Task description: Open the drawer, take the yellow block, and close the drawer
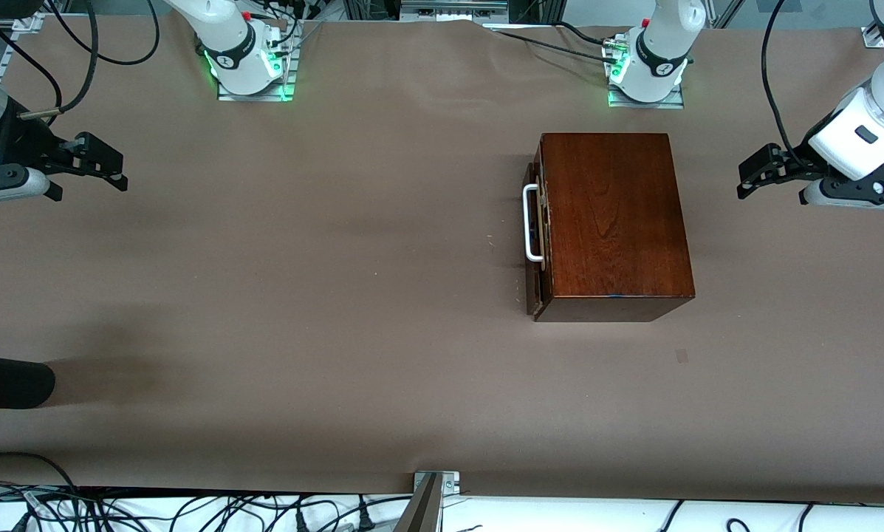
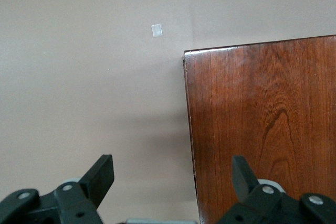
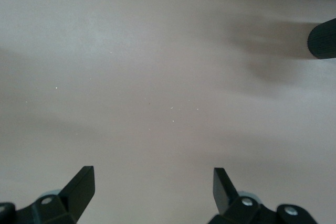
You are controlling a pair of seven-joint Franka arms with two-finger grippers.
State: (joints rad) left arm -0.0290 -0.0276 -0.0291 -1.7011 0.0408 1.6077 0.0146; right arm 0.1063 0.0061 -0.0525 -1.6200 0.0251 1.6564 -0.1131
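The dark reddish-brown wooden cabinet stands on the table near the left arm's base. Its drawer looks pushed in, and the front with the white bar handle faces the right arm's end of the table. The yellow block is hidden. My left gripper hangs open beside the cabinet at the left arm's end. In the left wrist view its empty fingers straddle the edge of the cabinet top. My right gripper hangs open and empty over bare table at the right arm's end, and the right gripper has only table under it.
A brown paper sheet covers the table. A black cylindrical object pokes in at the right arm's end, nearer the front camera, and the same black cylindrical object is in the right wrist view. A small tape mark lies near the cabinet.
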